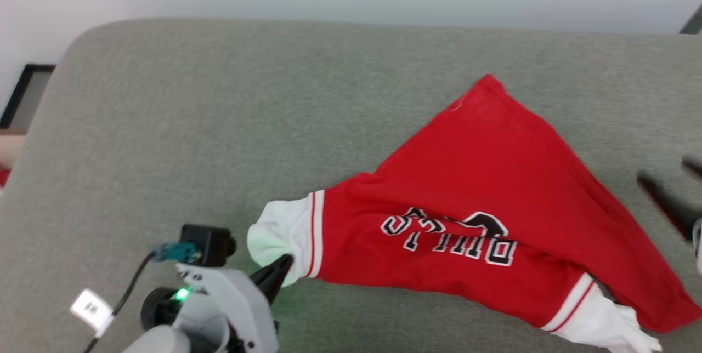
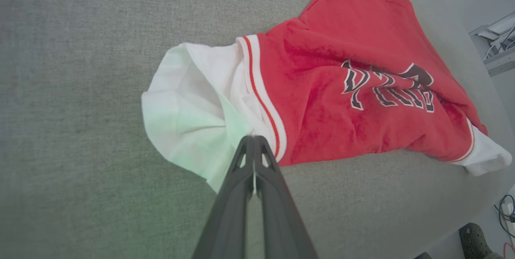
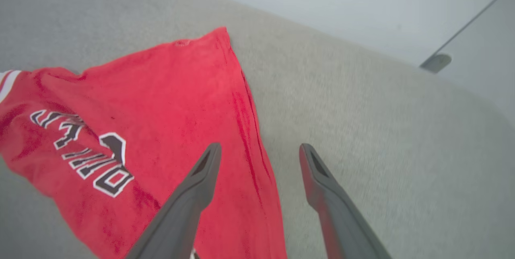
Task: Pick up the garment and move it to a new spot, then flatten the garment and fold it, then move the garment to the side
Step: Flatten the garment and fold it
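Head view, with both wrist views: the red jersey [image 1: 466, 194] lay crumpled on the grey upholstered surface [image 1: 219, 95], right of centre, its lettering [image 1: 455, 235] upside down to the robot and one pointed corner [image 1: 488, 81] reaching toward the far side. The left gripper [image 2: 253, 140] was closed, pinching the near edge of the left white sleeve [image 2: 193, 106]. The right gripper [image 3: 260, 146] stood with its fingers spread wide above the jersey's right edge, holding nothing. Several hazards could be judged from this arrangement. The left pinch took only a thin margin of cloth, so a firm pull might have slipped it free. A pull from that one sleeve alone would probably have dragged the body into a tighter bunch instead of spreading it. The right fingers, closing where the cloth lay doubled, might have caught a single layer. The right sleeve [image 1: 603, 320] lay close to the near edge and could have slid off.
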Available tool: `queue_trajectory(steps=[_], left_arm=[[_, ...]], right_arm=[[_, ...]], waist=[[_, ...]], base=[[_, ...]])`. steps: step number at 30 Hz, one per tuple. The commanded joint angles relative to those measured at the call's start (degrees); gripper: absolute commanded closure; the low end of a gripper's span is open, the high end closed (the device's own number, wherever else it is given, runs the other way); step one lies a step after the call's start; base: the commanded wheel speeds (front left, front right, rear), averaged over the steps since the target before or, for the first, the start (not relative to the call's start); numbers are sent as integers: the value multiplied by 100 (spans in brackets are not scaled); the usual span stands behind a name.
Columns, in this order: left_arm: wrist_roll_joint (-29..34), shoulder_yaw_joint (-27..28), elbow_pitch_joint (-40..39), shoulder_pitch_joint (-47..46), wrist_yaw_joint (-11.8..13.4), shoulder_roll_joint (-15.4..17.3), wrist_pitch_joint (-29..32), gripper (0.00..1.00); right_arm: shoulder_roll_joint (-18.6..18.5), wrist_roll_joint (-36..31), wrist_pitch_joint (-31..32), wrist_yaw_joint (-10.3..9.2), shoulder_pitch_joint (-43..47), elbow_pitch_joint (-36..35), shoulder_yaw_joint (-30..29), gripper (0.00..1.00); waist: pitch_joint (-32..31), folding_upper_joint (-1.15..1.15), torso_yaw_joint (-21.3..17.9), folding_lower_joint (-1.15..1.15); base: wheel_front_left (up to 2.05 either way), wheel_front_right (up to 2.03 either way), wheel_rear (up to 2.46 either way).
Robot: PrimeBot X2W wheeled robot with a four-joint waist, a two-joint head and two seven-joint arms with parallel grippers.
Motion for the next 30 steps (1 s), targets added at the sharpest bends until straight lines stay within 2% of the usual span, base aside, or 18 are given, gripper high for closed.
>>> queue_trajectory(steps=[1, 6, 13, 22, 30], left_arm=[[61, -47, 7, -144, -54, -82, 24, 100], [153, -191, 100, -405, -175, -314, 43, 100], [287, -485, 410, -930, -507, -775, 71, 100], [385, -755, 941, -1433, -966, -1280, -10, 100], [416, -894, 1317, -1626, -1208, -1582, -127, 100]], right_arm=[[-47, -182, -261, -6, -337, 40, 181, 0], [-59, -438, -886, -6, -1174, 615, 723, 0], [-201, -293, -1326, -6, -2682, 2298, 1807, 0], [-383, 243, -925, -6, -4034, 4025, 3137, 0], [-433, 511, -538, -6, -4492, 5088, 4112, 0]], waist=[[171, 0, 244, 0], [367, 0, 524, 0], [729, 0, 1068, 0], [1128, 0, 1691, 0], [1332, 0, 2021, 0]], base=[[0, 0, 0], [0, 0, 0], [0, 0, 0], [0, 0, 0], [0, 0, 0]])
